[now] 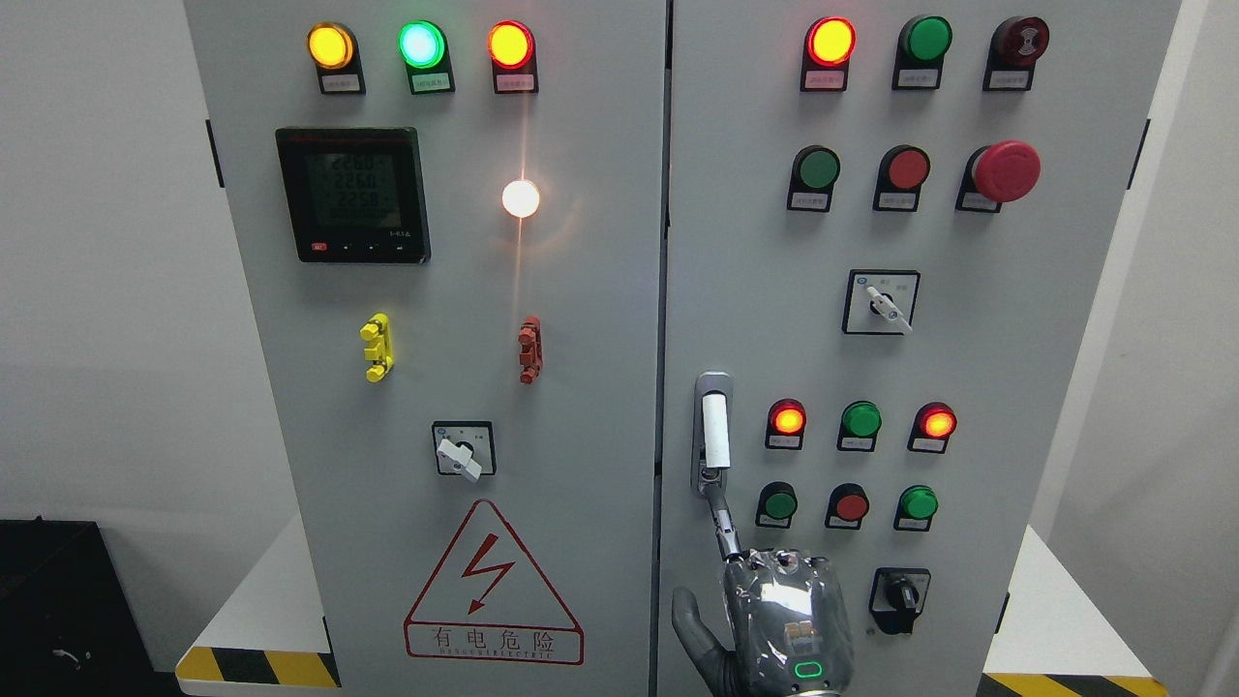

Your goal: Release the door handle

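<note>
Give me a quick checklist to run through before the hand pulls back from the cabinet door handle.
1. Right hand off the door handle: not ok, one extended finger reaches the handle's lower end.
2. Handle not gripped: ok, no fingers wrapped around it and the thumb is spread aside.
3. Right door shut: looks flush with the left door, but whether it is latched: cannot tell.
4. Green button beside the finger untouched: ok, apart.
5. Left hand clear: cannot tell, not in view.
</note>
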You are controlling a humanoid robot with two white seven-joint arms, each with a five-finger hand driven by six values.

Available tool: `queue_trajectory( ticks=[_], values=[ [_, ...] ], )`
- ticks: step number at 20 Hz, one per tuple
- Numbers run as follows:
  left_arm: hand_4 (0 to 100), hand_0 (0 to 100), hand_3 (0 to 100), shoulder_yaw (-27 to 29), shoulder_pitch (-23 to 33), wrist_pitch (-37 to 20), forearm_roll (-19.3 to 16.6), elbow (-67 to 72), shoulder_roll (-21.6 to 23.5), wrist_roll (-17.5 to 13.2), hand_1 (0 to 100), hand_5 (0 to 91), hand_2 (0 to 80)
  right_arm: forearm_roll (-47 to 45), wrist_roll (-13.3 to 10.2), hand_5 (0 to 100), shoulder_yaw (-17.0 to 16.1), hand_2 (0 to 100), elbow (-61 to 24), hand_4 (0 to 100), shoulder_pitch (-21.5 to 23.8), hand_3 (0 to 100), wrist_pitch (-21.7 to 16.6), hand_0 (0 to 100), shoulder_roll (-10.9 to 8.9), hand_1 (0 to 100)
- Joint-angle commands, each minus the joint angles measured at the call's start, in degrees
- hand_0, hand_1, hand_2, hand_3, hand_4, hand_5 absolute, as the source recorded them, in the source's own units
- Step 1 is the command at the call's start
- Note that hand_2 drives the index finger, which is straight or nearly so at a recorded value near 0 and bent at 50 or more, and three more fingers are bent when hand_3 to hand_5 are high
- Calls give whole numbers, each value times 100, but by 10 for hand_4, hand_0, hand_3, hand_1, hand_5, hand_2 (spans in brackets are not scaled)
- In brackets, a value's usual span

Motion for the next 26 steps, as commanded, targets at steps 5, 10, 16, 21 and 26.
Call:
queue_trajectory(
  ticks=[5,10,16,21,26],
  values=[
    [0,120,0,0,97,-5,3,-1,0,1,556,0,0,4,-4,996,8,93,-401,979,-22,1000,-7,514,-3,275],
    [0,120,0,0,97,-5,-6,-1,0,1,556,0,0,-5,-4,995,8,94,-445,979,-14,1000,-7,513,5,275],
    [0,120,0,0,97,-5,-6,-1,0,1,556,0,0,-5,-13,995,8,96,-489,979,-5,1000,-16,513,5,276],
    [0,120,0,0,97,-5,3,-1,0,1,556,0,0,-23,-13,995,8,135,-542,979,4,1000,-25,513,5,277],
    [0,120,0,0,97,-5,3,-1,0,1,556,0,0,-31,-22,995,17,196,-612,980,30,1000,-43,513,5,277]
  ],
)
